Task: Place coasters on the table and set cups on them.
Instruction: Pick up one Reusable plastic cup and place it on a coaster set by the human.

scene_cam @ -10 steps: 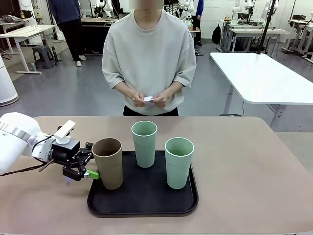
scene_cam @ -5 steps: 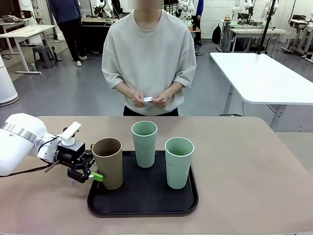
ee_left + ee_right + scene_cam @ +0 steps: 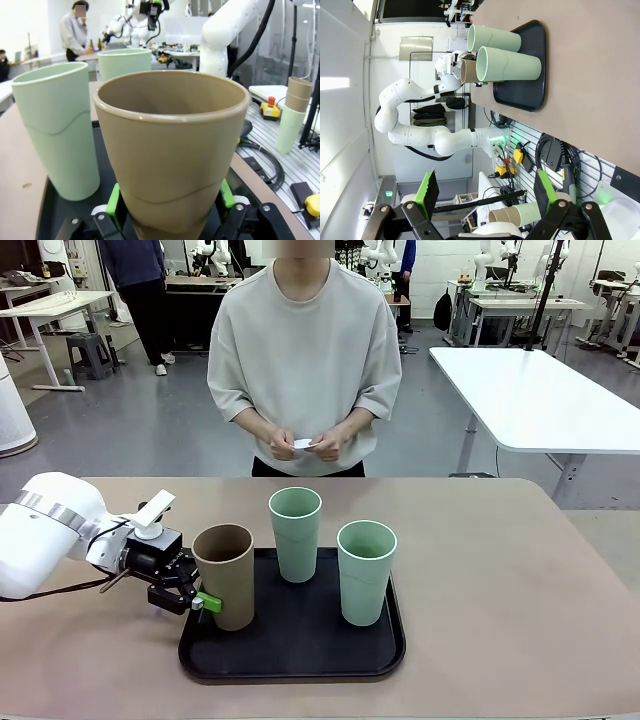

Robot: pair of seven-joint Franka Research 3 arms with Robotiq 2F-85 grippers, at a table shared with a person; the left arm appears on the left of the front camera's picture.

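Left hand [image 3: 204, 601] clamped low on the brown cup [image 3: 224, 575], upright on the tray [image 3: 300, 660] — pick step; next needs a straight lift clear of the green cup [image 3: 296, 532], over to the table [image 3: 500, 580].

left cup [image 3: 223, 575], rear cup [image 3: 295, 533], right cup [image 3: 366, 571] in tray [image 3: 290, 650] | tray on table [image 3: 500, 590]
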